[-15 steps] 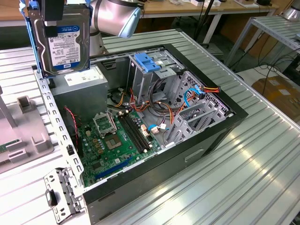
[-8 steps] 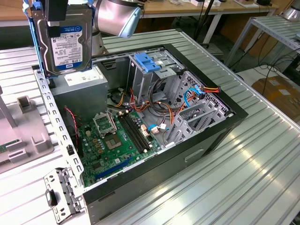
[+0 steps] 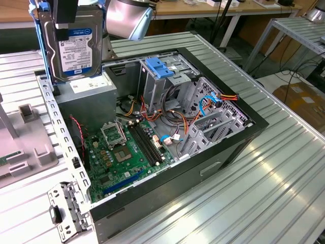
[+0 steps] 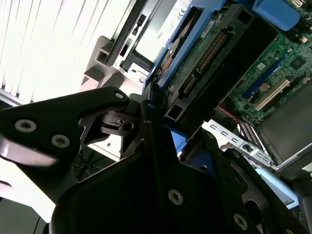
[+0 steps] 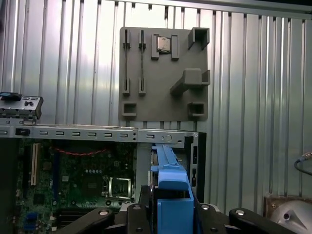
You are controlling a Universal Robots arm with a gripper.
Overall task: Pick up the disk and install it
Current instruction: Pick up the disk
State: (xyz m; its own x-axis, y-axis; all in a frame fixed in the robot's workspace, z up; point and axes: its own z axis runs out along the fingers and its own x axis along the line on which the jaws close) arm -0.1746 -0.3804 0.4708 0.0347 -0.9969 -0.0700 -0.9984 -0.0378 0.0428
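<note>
Gripper (image 3: 66,15) closed tight on disk (image 3: 76,48), holding its top edge. Disk hangs upright in upper left of exterior view, label facing camera, right over grey power box (image 3: 89,101). Open computer case (image 3: 213,173) in middle of frame. Green board (image 3: 122,152) lies inside, lower left. In first wrist view, disk's blue rail (image 5: 170,187) sits between black fingers (image 5: 145,209).

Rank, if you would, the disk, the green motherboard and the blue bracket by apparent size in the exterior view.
1. The green motherboard, largest.
2. The disk, up in the air; it may be nearer the camera, so its rank is unsure.
3. The blue bracket, smallest.
</note>
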